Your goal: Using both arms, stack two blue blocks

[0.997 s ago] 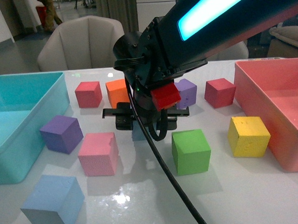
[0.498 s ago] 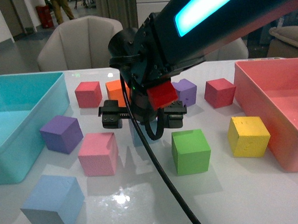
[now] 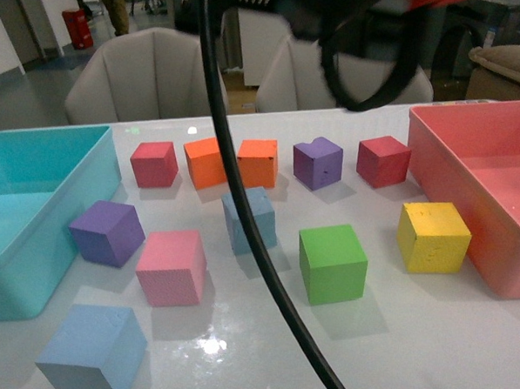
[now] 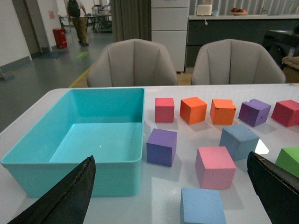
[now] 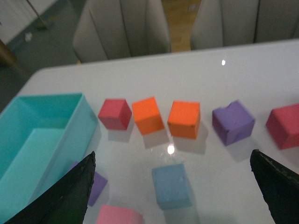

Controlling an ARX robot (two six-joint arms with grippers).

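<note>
Far left of the green block (image 3: 332,262) sits the teal bin (image 3: 34,215), flat on the white tabletop (image 3: 407,335). Now the first blue block (image 3: 92,351): well left of the green block and nearer the camera, alone, nothing touching it. A purple block (image 3: 107,232) and a pink block (image 3: 170,267) lie between it and the green one, pink the closer to green.

Here's the second blue block (image 3: 249,218), just left of the green block and a little behind it, down on the tabletop, with a black cable (image 3: 240,204) crossing in front of it. So the two blues are well apart, neither on the other.

Behind the green block runs a row: red block (image 3: 154,163), two orange blocks (image 3: 206,162), notched purple block (image 3: 318,163), dark red block (image 3: 383,161). Right of green comes the yellow block (image 3: 433,236), then the pink bin (image 3: 487,191).

The left tool (image 4: 169,158) is spread wide, nothing between its fingers. The right tool (image 5: 173,156) is spread wide too and empty, looking down on the second blue block. The right arm (image 3: 355,15) is a blur high above the green block.
</note>
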